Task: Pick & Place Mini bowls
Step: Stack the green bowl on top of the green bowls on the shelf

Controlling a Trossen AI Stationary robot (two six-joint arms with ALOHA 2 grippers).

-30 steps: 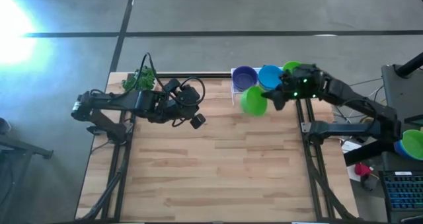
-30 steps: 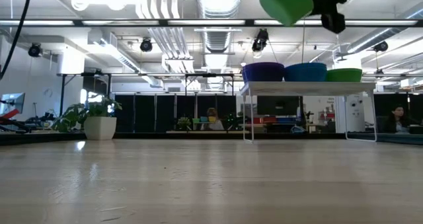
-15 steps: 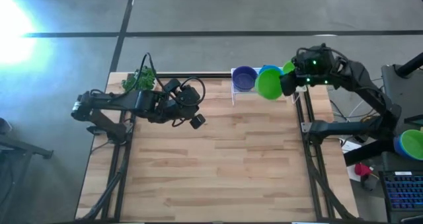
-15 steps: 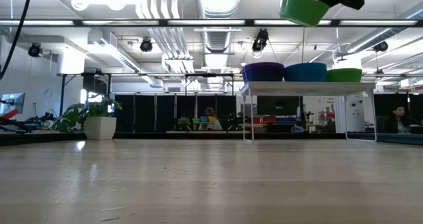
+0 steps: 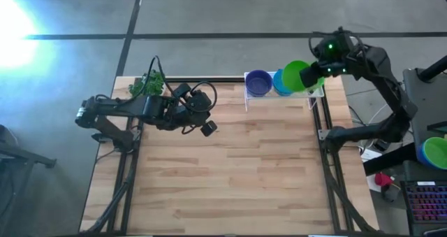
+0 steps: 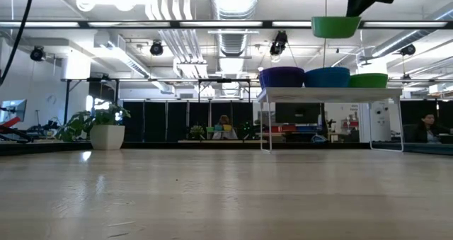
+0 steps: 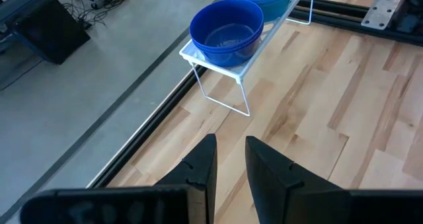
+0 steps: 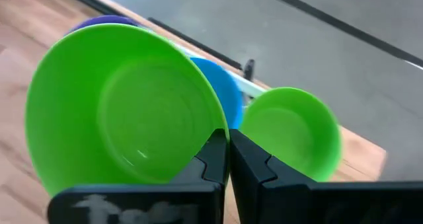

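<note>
High view: right gripper [image 5: 312, 73] at one o'clock, pinching rim of green bowl [image 5: 297, 76] held above white rack [image 5: 247, 95]. On rack: purple bowls [image 5: 258, 82], blue bowls [image 5: 279, 85], second green bowl [image 8: 291, 141]. Left gripper [image 5: 208, 128] at ten o'clock over worktop [image 5: 223, 174], fingers slightly apart, holding nothing.

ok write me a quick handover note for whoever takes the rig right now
Right claw: shut on the rim of a green bowl, held in the air above the white wire rack.
Left claw: slightly parted, holding nothing, waiting over the table, left of its middle.
On the rack: purple bowls, blue bowls, a second green bowl.
Done: several bowls racked.
Left: set down the held bowl. More bowls are stacked off the table on the right.
</note>
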